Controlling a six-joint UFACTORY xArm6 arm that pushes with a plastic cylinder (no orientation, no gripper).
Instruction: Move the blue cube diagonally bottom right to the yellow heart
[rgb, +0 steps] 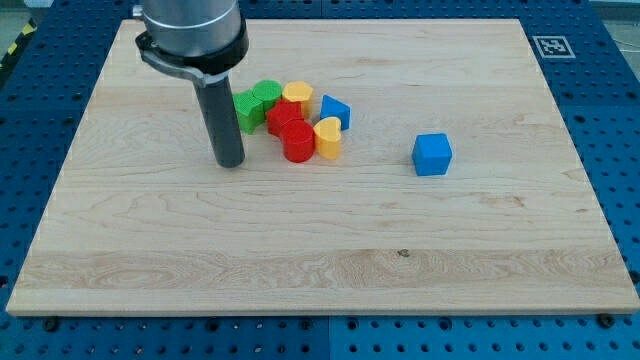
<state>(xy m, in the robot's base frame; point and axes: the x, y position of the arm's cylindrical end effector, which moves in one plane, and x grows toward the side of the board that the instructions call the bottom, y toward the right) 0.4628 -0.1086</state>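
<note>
The blue cube (432, 154) sits alone on the wooden board, to the right of a cluster of blocks. The yellow heart (327, 137) stands at the cluster's right edge, about a hundred pixels left of the cube and slightly higher. My tip (231, 163) rests on the board left of the cluster, just left of the red blocks, far from the blue cube. The dark rod rises from it to the arm's grey end at the view's top.
The cluster holds two green blocks (257, 101), two red blocks (291, 132), two yellow blocks (298, 96) and a second blue block (335, 110). The wooden board (320, 250) lies on a blue perforated table. A marker tag (551, 46) sits at the board's top right corner.
</note>
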